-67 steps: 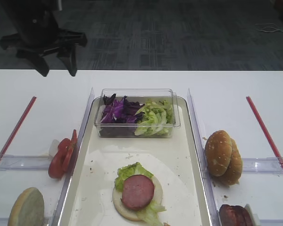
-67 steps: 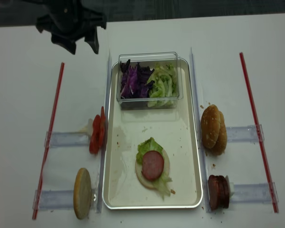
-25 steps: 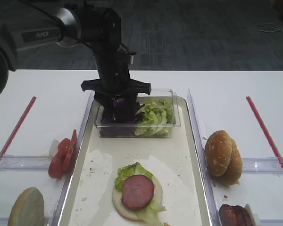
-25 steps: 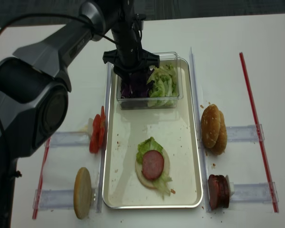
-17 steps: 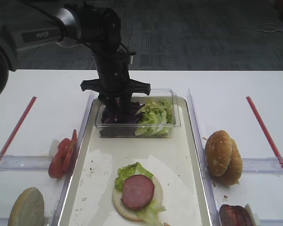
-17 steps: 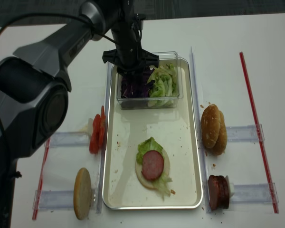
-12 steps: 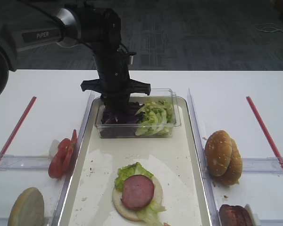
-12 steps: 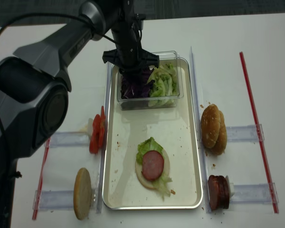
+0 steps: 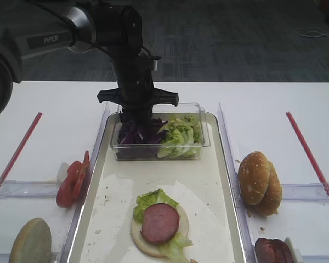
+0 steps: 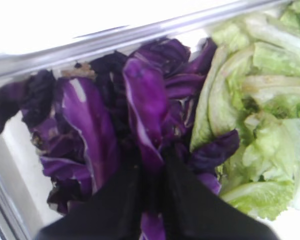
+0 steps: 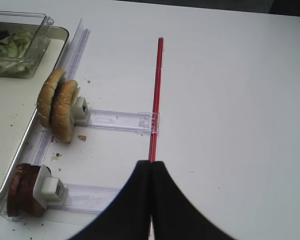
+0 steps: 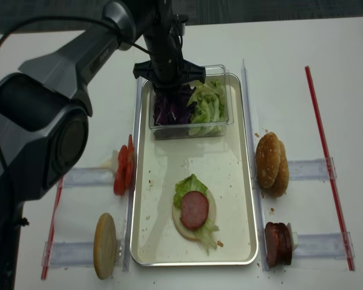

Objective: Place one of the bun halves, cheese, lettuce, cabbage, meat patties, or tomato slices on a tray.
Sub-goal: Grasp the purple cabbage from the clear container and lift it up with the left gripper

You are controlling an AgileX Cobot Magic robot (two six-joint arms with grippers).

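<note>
Bun half, lettuce, meat patty already stacked on tray — left gripper pinched shut on cabbage in the box; carry-over remains.

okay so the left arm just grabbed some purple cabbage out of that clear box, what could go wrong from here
The left gripper is shut on the cabbage, pinching one strip while tangled neighbours lie against it; a clump may lift and drop off on the way. The lettuce touches the purple pile, so green bits could be dragged along. The clear box sits loose on the tray and might shift if the strips snag.
</note>
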